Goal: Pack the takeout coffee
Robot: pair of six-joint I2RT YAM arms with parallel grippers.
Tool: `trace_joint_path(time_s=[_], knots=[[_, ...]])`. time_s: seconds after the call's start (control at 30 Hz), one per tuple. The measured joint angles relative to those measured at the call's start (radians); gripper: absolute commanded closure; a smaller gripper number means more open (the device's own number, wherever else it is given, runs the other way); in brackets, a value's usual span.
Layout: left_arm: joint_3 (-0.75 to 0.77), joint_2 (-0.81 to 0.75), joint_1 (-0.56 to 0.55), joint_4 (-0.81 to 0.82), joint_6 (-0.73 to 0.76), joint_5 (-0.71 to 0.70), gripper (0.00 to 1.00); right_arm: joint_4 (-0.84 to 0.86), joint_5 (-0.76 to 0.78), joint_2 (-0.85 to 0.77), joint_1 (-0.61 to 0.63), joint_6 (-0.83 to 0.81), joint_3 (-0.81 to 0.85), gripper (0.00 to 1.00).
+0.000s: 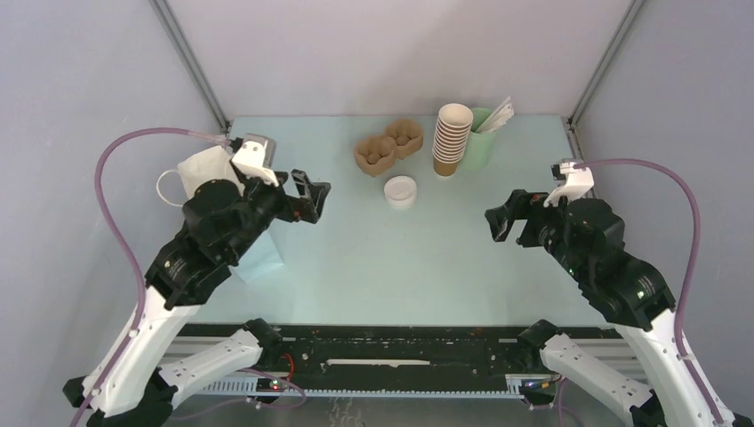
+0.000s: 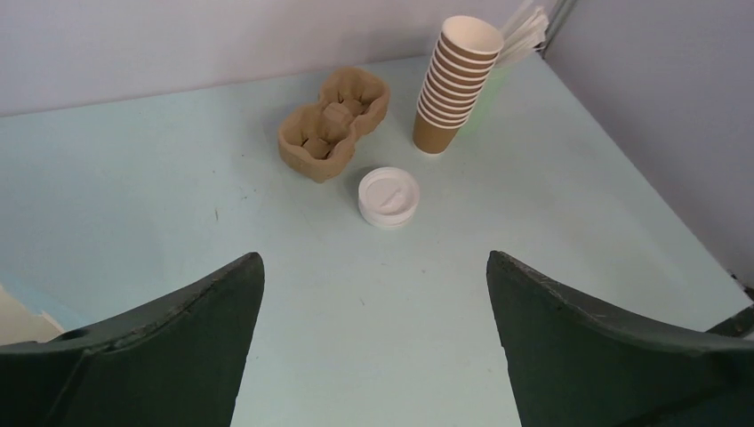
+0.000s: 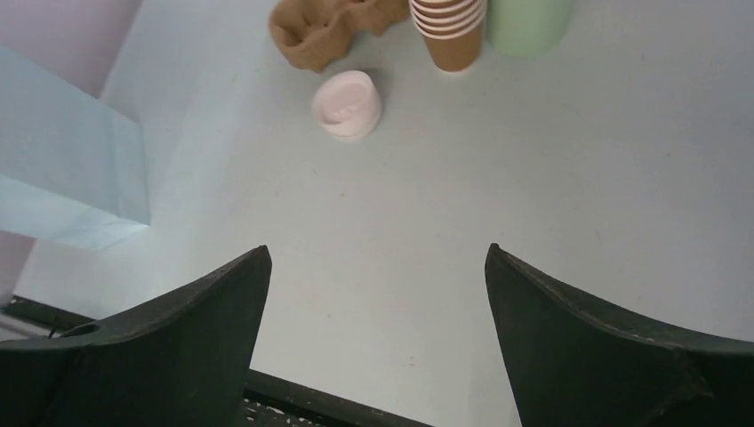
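A round white plastic lid [image 1: 400,191] lies on the pale green table, in front of a brown cardboard cup carrier [image 1: 389,147]. It also shows in the left wrist view [image 2: 389,197] and the right wrist view [image 3: 347,104]. No brown cup shows under it. My left gripper [image 1: 318,197] is open and empty, left of the lid and above the table [image 2: 374,254]. My right gripper [image 1: 494,218] is open and empty, to the lid's right [image 3: 377,248].
A tall stack of lidless brown cups [image 1: 452,138] and a pale green cup of sticks [image 1: 482,138] stand at the back. A white and light blue bag with a handle [image 1: 197,167] sits under my left arm.
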Motion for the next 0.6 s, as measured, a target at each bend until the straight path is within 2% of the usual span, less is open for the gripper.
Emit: trace_joint_path(time_s=[0.37,0.6], knots=[[0.009,0.092,-0.066,0.026,0.074,-0.117,0.0,-0.03,0.101,0.22,0.005,0.019,0.082,0.01],[-0.037,0.092,-0.072,0.098,0.121,-0.143,0.0,0.074,0.087,0.438,-0.073,0.045,0.104,0.07]])
